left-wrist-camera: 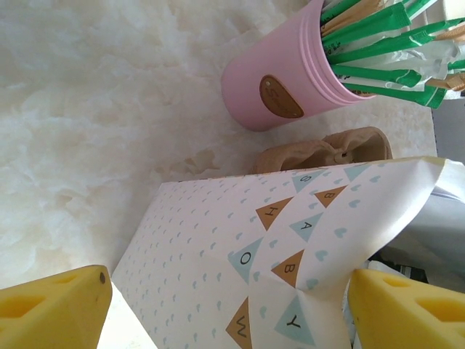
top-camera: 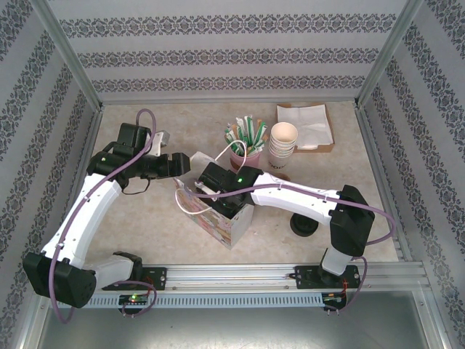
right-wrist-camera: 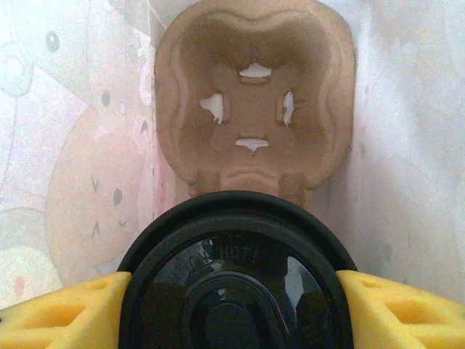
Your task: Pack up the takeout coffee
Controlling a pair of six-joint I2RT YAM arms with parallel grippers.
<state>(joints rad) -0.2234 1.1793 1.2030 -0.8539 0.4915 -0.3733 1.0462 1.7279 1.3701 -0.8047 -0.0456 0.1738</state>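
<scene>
The left arm (top-camera: 83,218) is reaching from the near left corner toward the middle of the desk (top-camera: 167,233). The left fingers (left-wrist-camera: 51,309) are standing wide open at the upper left edge of a patterned gift bag (top-camera: 218,222). In the left wrist view one yellow finger is sitting on each side of the bag's printed wall. The paper is coming close to the right-hand one, though I cannot tell whether it is touching.

The bag is standing upright near the desk's centre, between the two arms, with its mouth facing up. Inside it, a brown pulp carrier (right-wrist-camera: 251,94) is lying on the bottom, one of its holes showing empty.

The right fingers (right-wrist-camera: 58,309) are reaching down into the bag and are gripping the takeout coffee (right-wrist-camera: 232,276), one finger pressing on each side of its black lid. Only the lid is showing, the cup beneath being hidden. The coffee is inside the bag, at the carrier's other hole, just beside the empty hole.

Behind the bag, a pink cup (top-camera: 243,154) is holding green-wrapped sticks. To its right, a stack of cream cups (top-camera: 282,145) is standing, and behind that a tray of white napkins (top-camera: 305,125) is lying. Nearer the front, black lids (top-camera: 304,225) are sitting partly under the right arm (top-camera: 305,198).
</scene>
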